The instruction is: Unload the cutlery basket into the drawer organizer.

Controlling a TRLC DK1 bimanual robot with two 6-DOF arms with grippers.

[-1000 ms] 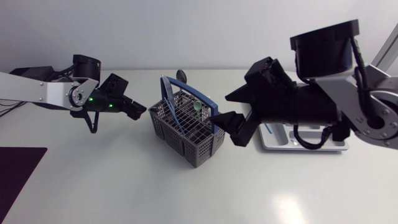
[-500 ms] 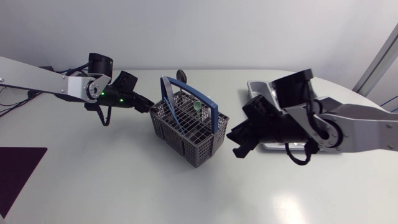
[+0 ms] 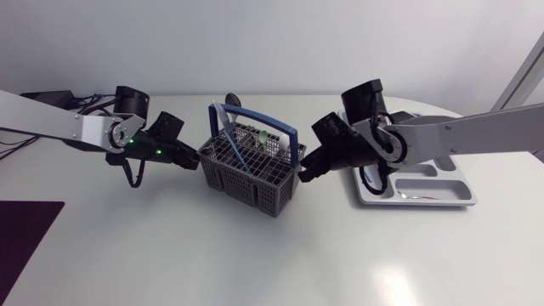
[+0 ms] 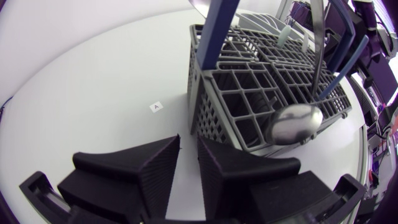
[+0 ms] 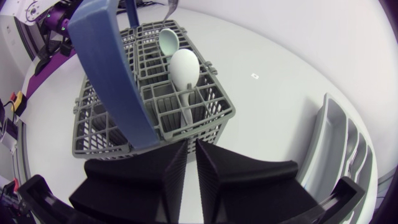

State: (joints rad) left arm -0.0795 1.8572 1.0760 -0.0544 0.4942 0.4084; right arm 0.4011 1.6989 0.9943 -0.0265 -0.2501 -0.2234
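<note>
Beside basket (image 4: 249, 106), small white label (image 4: 155, 107); left gripper (image 4: 188, 140), right gripper (image 5: 191, 144) narrow, empty.

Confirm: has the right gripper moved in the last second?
Yes. The right gripper dropped beside the cutlery basket; its arm now leaves the drawer organizer mostly uncovered.

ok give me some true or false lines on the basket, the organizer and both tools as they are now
The basket stands between the left tool and the right tool: true.
The left tool grips a spoon: false, it holds nothing.
A white spoon stands in the basket: true.
The basket's handle is red: false, it is blue.
The organizer lies on the left tool's side of the basket: false, it lies on the right tool's side.
</note>
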